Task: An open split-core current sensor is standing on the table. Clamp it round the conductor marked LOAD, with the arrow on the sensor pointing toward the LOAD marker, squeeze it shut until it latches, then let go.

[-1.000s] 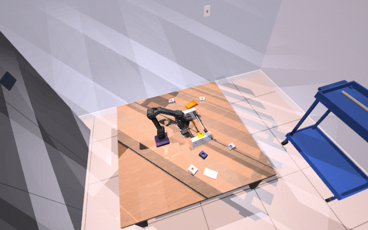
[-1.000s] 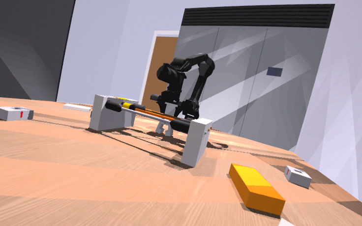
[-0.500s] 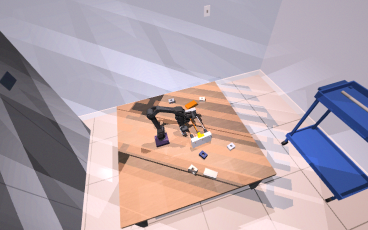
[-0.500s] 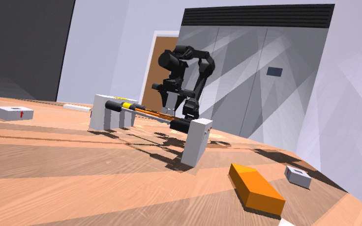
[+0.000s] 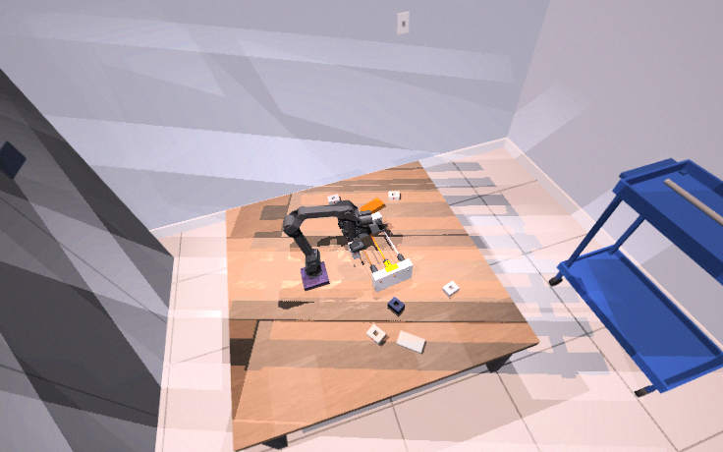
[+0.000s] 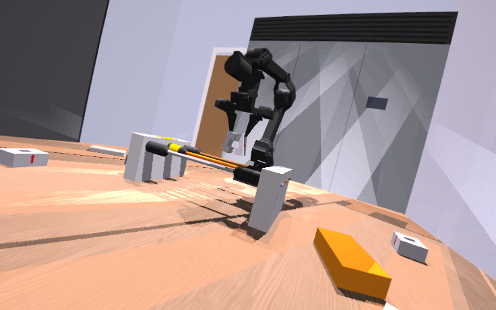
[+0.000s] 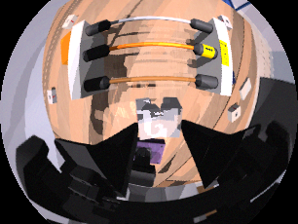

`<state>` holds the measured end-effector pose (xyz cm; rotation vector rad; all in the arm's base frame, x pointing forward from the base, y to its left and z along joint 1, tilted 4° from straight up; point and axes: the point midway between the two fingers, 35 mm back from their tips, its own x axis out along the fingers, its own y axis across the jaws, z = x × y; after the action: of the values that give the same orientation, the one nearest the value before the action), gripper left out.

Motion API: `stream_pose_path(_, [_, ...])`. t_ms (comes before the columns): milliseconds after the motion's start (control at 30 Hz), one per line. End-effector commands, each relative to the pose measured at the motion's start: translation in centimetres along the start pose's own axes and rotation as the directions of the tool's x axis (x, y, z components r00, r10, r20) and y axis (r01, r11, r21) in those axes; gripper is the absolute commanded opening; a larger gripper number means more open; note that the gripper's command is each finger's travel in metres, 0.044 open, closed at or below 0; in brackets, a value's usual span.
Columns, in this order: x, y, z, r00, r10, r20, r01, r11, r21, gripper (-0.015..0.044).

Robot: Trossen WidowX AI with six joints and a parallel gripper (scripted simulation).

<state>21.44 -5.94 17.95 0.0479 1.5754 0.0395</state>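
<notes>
Gripping the open split-core sensor [image 6: 236,141] [image 7: 159,119], the black hand [image 6: 241,126] [image 7: 160,124] has its two fingers part-way apart, stopped by the pale sensor between their tips. In the exterior view the fingers point down at the middle of the frame, and the sensor hangs from them above the counter [image 5: 298,367] [image 6: 109,234] [image 7: 117,114], its mouth downward, with a small red mark on the side towards the right of the frame. The wrist view sets the sensor at the centre, between the dark fingertips, below the lowest of three cables in that frame. It is apart from the cables, none of which passes through it there. The cables, one white [image 5: 390,242] [image 6: 204,160] [image 7: 151,19] and two orange, run between two pale upright blocks; the middle one carries a yellow marker [image 5: 388,264] [image 6: 176,147] [image 7: 207,51] at one end, its lettering too small to read. From above, the arm [image 5: 325,211] [image 6: 272,65] reaches from its purple base plate [image 5: 323,284] [image 7: 158,152] toward the cables near the centre of the frame. At the lower right of the exterior view an orange block [image 5: 372,204] [image 6: 351,259] [image 7: 65,49] lies on the counter.
</notes>
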Motion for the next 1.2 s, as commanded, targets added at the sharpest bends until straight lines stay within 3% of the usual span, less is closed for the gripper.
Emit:
stream_pose_path(0, [-0.6, 0.0, 0.0, 1.0, 0.002, 0.0, -0.002, 1.0, -0.021, 0.0])
stream_pose_path(267, [-0.8, -0.1, 2.1, 1.0, 0.002, 0.002, -0.001, 0.963, -0.271, 0.0])
stream_pose_path(533, [-0.9, -0.3, 4.5, 1.0, 0.001, 0.004, 0.001, 0.842, -0.54, 0.0])
stream_pose_path(1167, [-0.3, -0.3, 10.4, 1.0, 0.002, 0.008, 0.007, 0.294, -0.956, 0.0])
